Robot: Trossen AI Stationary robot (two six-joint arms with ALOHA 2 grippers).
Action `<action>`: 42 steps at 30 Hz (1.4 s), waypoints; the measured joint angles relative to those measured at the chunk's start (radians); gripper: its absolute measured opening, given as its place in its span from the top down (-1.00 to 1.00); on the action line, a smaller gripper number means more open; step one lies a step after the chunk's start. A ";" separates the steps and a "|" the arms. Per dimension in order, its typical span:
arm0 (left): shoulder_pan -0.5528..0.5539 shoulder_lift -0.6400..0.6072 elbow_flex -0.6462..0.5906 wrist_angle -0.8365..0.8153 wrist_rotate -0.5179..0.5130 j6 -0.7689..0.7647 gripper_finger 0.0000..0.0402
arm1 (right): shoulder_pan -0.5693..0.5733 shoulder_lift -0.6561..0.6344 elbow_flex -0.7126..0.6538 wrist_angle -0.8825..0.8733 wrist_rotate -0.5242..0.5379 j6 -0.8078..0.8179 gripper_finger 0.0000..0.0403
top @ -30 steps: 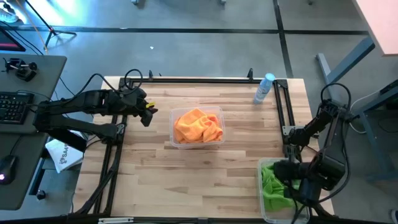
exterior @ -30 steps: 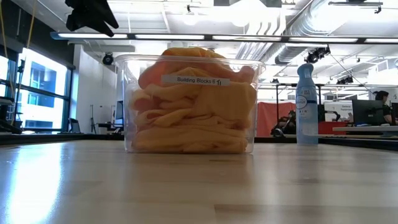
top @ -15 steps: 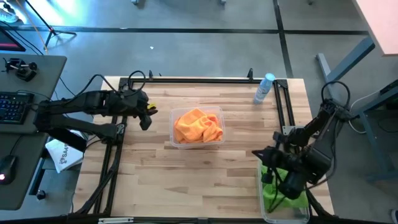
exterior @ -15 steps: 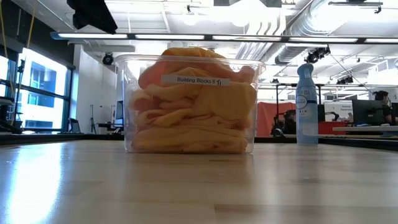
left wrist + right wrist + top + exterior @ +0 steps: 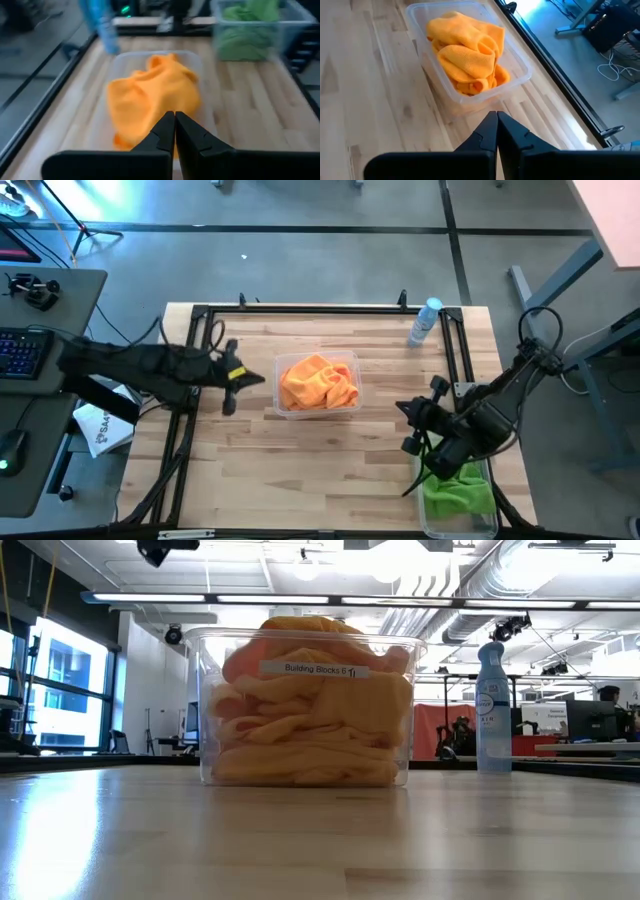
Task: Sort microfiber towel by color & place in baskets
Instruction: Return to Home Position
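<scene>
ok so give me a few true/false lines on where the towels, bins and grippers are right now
1. The orange towels lie in the bin in the middle of the table. True.
2. The green towels share that bin. False: they lie in a second bin at the table's edge, by the right arm.
3. The left gripper grips an orange towel. False: it is shut on nothing, off to the side of the bin.
4. The right gripper is shut and holds nothing. True.
5. The spray bottle stands upright on the table, outside both bins. True.
</scene>
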State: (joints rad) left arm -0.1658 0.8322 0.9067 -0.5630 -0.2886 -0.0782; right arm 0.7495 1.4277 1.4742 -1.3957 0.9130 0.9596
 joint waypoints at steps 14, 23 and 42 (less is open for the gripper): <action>0.027 -0.424 -0.563 0.441 0.135 0.116 1.00 | -0.014 0.000 0.000 0.018 0.056 0.008 1.00; 0.068 -0.757 -0.773 0.490 0.217 0.132 1.00 | -0.088 0.000 0.000 0.025 0.055 0.034 1.00; 0.196 -0.820 -0.894 0.629 0.395 0.167 1.00 | -0.187 0.000 0.000 0.057 0.029 0.027 1.00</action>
State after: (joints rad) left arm 0.0303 0.0119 0.0123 0.0659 0.1068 0.0892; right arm 0.5621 1.4273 1.4742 -1.3391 0.9424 0.9863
